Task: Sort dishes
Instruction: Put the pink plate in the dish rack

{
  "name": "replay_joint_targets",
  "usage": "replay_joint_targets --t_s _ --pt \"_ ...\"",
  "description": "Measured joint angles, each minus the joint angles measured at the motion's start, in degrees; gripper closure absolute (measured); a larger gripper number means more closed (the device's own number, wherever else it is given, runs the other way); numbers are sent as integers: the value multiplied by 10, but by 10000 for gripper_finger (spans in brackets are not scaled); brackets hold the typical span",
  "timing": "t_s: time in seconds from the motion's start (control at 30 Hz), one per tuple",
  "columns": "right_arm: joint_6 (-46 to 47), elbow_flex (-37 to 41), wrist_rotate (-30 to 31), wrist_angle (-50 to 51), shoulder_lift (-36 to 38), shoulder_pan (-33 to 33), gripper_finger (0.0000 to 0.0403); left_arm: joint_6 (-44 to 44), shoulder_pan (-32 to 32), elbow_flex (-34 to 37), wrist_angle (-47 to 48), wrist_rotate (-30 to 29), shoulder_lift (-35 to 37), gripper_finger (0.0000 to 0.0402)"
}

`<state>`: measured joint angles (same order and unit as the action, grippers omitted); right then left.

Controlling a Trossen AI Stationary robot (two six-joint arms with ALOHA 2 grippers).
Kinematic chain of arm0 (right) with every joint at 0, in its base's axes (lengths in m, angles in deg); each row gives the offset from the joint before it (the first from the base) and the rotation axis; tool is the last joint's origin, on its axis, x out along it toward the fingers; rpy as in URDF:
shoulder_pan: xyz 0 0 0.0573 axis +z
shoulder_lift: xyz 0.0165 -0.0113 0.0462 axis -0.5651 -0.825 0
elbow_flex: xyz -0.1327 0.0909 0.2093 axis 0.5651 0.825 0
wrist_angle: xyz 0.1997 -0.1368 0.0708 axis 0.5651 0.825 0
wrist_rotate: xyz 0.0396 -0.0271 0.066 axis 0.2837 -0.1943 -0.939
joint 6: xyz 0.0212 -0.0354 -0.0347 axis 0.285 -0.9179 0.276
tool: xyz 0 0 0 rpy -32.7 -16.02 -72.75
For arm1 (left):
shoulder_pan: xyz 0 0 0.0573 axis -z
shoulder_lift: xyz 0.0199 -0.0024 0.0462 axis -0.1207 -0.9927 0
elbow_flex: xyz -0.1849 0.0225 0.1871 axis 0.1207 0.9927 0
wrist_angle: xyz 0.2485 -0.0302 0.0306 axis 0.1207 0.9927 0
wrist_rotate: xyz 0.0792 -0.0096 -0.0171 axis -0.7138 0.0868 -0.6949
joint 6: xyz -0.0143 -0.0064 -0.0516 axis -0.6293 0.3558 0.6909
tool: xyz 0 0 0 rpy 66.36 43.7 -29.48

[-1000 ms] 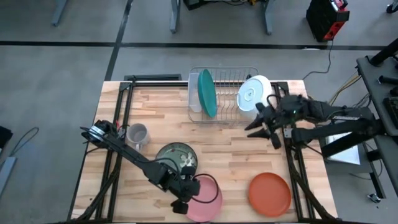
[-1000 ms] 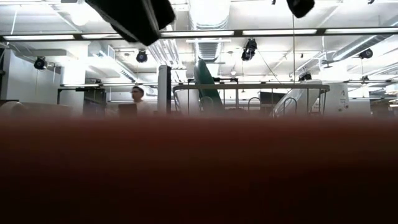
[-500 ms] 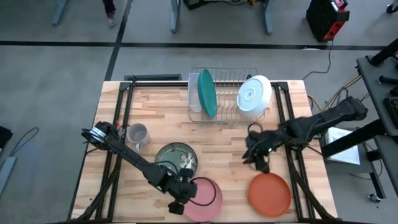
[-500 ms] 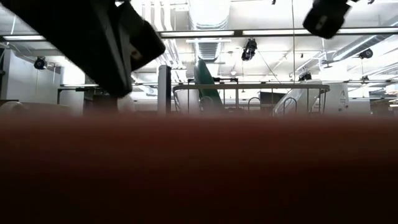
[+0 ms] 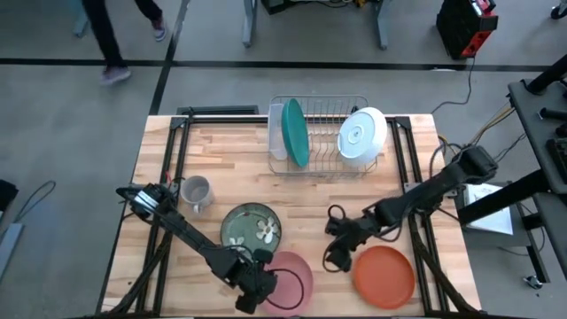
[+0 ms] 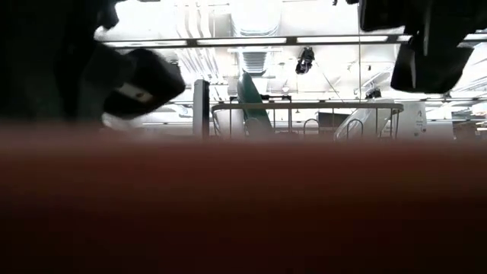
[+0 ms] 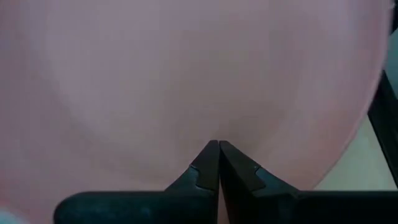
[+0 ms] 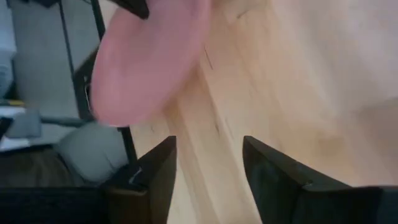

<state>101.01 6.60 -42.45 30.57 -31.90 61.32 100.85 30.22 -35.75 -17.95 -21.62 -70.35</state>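
Two arms show from above, the left gripper [image 5: 252,291] at the pink plate's [image 5: 292,276] near rim and the right gripper [image 5: 338,245] just beside the orange-red plate [image 5: 384,276]; wrist views show left fingers pinched on pink, right fingers parted, probably for grasping.

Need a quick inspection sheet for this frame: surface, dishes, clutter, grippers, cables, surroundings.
Surface: wooden table, lit evenly.
Job's things: teal plate and white bowl stand in the dish rack; green flowered plate, pink plate and orange plate sit near the front edge.
Clutter: grey mug by the left side.
Grippers: left gripper shut, at the pink plate; right gripper open, low between pink and orange plates.
Cables: black cable on the floor, right of the table.
Surroundings: a person's legs beyond the table.
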Motion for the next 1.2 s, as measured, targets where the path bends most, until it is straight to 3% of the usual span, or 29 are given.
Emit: replay_joint_targets --t_s 0.37,0.8,1.03,1.2 --pt "72 -6 -1 -198 -88 9 179 2 17 -2 -14 -52 -16 401" --pt "106 -64 14 -196 -184 19 188 2 19 0 -23 -108 -19 401" --pt "84 -100 15 -195 -226 21 218 1 19 -1 -27 -165 -19 401" --pt "74 -105 55 -177 -221 29 285 -12 20 -13 -27 -174 -19 402"
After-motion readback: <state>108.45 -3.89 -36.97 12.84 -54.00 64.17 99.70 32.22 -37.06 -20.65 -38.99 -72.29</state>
